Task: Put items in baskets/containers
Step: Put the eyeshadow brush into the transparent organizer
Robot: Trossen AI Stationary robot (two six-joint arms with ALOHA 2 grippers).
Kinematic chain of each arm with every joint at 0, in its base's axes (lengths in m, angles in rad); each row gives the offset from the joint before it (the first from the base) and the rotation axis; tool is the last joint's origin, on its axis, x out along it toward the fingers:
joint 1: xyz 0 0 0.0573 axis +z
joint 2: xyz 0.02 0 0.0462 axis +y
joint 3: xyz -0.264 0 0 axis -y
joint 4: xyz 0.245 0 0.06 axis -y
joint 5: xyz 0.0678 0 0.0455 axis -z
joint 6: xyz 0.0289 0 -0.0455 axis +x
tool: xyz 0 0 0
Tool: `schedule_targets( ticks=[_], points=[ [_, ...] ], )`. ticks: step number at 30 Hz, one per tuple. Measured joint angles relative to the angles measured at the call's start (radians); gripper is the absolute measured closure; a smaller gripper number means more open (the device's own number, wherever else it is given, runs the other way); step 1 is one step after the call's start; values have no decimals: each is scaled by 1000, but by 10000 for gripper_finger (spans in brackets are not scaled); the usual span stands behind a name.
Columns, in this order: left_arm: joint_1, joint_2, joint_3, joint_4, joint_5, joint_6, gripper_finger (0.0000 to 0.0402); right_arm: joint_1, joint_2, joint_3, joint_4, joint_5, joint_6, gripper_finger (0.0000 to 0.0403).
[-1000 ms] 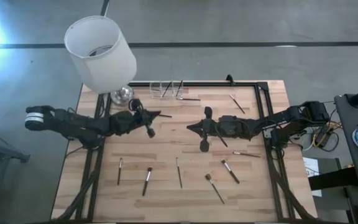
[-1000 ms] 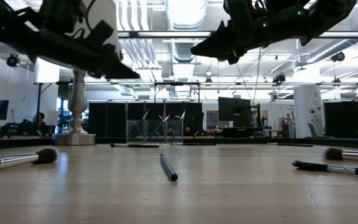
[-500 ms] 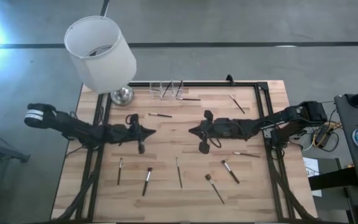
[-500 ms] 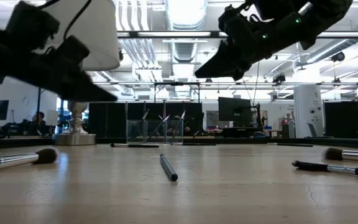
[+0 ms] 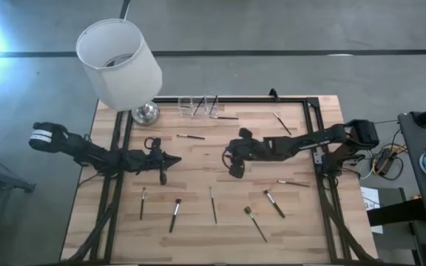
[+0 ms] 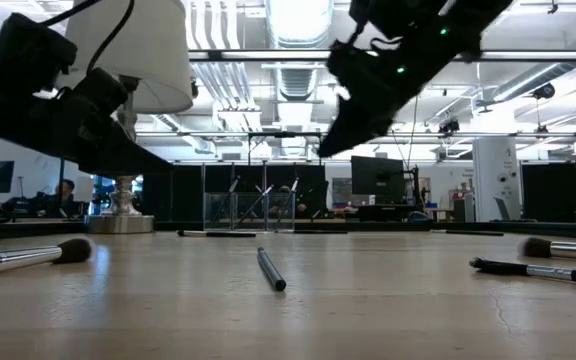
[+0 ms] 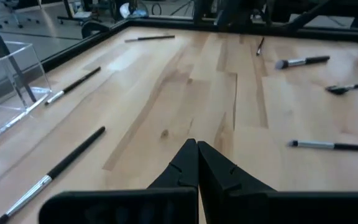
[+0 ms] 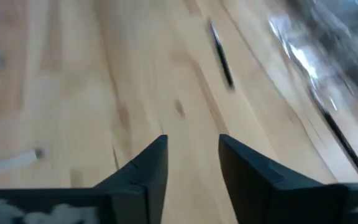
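Observation:
Thin makeup brushes lie scattered flat on the wooden table [image 5: 198, 170]: one [image 5: 191, 137] between the arms, several along the near half [image 5: 212, 205], others toward the right [image 5: 281, 123]. The clear holder [image 5: 198, 106] stands at the far edge with a few brushes leaning in it. My left gripper [image 5: 177, 158] hovers shut above the left middle of the table, its fingers [image 7: 197, 146] together. My right gripper [image 5: 228, 157] hovers at the centre, tipped downward and open [image 8: 192, 140], with bare wood between its fingers.
A tall lamp with a white shade [image 5: 120, 63] and silver base [image 5: 145, 113] stands at the far left corner, beside the holder. A black frame [image 5: 313, 111] runs along the table's far and side edges. Bare wood lies between the two grippers.
My left gripper has drawn back from the brush between the arms toward the table's left and near edges and sunk lower, staying shut. My right gripper has tipped its fingers down toward the table, sunk lower, and opened. No brush has moved.

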Motion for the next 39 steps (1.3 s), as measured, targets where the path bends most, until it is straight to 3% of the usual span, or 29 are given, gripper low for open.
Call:
schedule_targets(
  ticks=[7,10,15,27,39],
  points=[
    [0,1,0,-2,0,-10,401,-13,-168,-56,-421,150,211,217],
    [0,1,0,2,0,-13,401,-55,-235,-116,-468,220,273,205],
    [0,1,0,-2,0,-27,401,-225,-302,-216,-421,225,299,200],
    [0,1,0,-3,0,-26,402,-639,-276,-280,-228,44,155,200],
    [0,1,0,-8,-1,-27,402,-823,-98,-232,-227,-109,25,211]
  ],
)
